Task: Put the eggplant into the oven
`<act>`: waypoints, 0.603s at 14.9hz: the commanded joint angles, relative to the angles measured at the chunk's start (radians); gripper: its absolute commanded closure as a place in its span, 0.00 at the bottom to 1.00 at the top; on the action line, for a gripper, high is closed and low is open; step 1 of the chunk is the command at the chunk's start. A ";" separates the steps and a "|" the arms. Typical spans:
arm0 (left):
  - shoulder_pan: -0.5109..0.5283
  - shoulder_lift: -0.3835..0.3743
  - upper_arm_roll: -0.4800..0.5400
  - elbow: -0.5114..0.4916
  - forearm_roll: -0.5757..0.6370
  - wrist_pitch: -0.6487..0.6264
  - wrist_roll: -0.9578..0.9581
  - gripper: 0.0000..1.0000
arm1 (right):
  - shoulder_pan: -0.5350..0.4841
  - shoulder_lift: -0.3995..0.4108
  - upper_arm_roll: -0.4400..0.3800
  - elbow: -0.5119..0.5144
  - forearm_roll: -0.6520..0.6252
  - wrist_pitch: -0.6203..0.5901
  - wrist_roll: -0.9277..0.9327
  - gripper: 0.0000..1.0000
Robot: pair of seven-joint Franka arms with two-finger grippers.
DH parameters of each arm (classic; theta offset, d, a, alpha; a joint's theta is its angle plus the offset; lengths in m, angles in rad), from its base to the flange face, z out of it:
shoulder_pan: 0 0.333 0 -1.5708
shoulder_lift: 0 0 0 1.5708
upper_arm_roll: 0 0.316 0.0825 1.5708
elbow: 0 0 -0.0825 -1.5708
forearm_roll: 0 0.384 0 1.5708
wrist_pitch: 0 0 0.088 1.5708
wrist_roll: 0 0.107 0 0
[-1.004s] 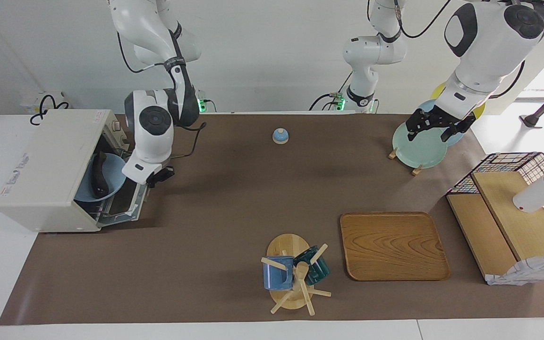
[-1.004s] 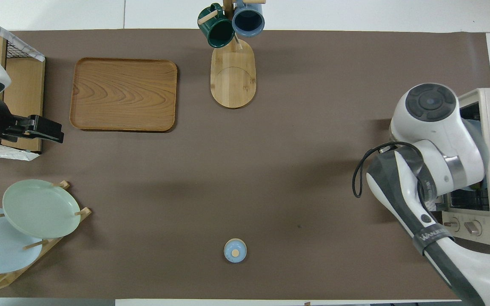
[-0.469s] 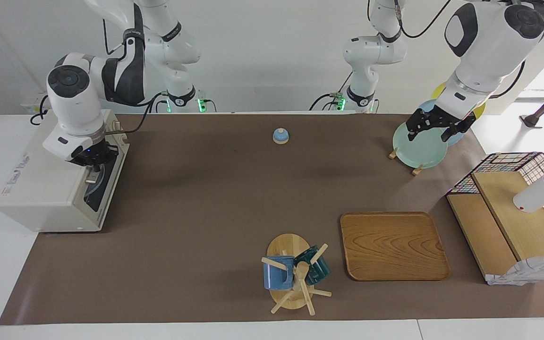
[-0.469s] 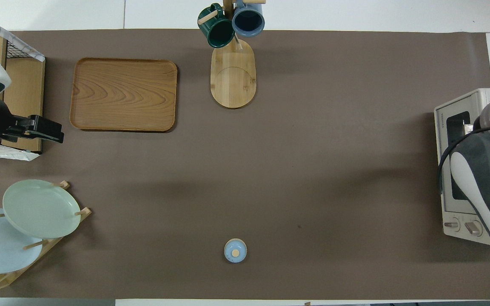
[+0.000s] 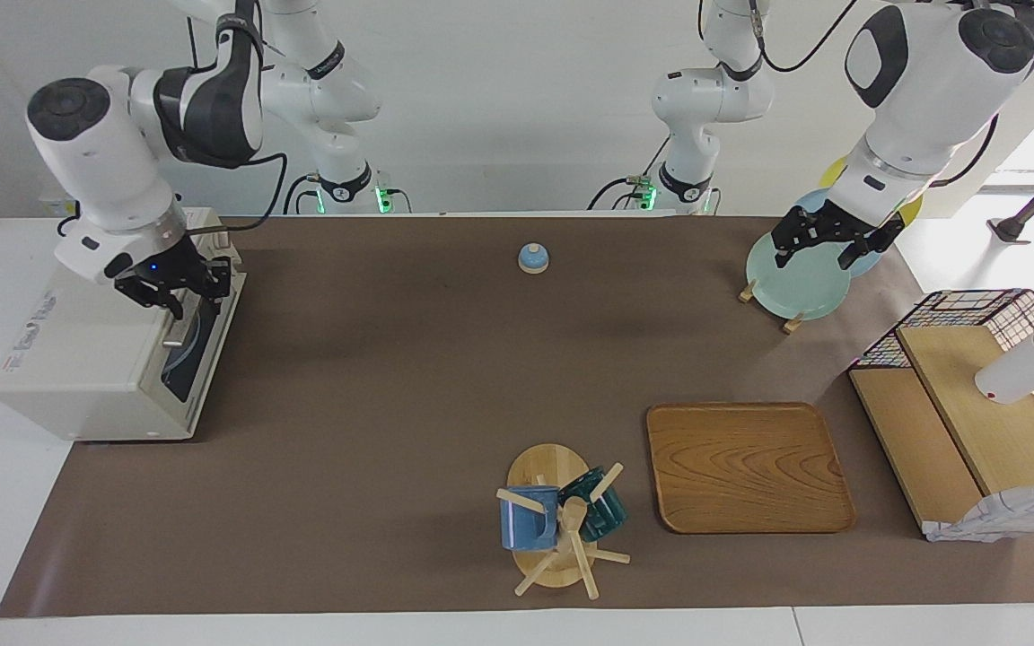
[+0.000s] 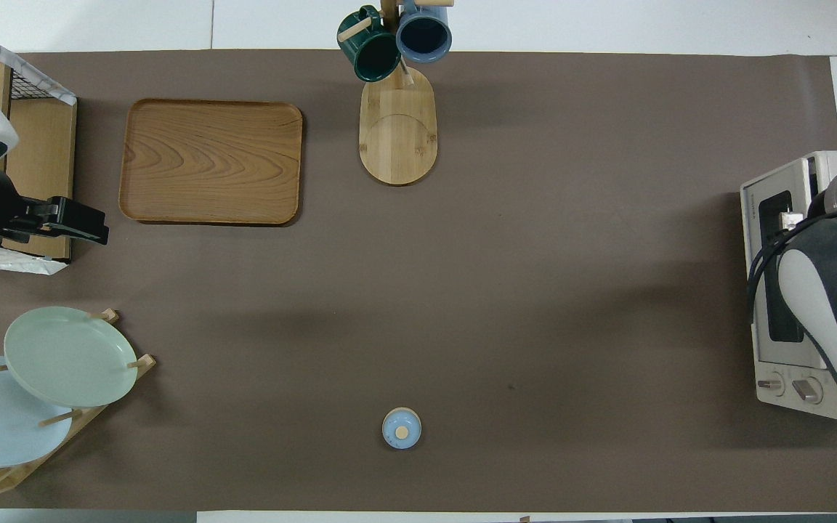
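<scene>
While the boxy cream oven point(image 5: 91, 359) now stands with its dark glass door shut, the eggplant is out of sight; a second ago that door hung open on it, lying in a blue bowl. The right end effector point(image 5: 174, 285) has risen above the door's top edge, fingers spread, empty. The left end effector point(image 5: 827, 240) still hovers open near the plates point(image 5: 797, 280). Two glossy mugs point(image 5: 562, 519) hang beside one wooden tray point(image 5: 748, 467).
</scene>
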 commanded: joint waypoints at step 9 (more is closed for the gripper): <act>0.010 -0.011 -0.005 -0.001 0.013 -0.012 0.008 0.00 | 0.076 -0.053 0.003 0.059 0.053 -0.196 0.111 0.00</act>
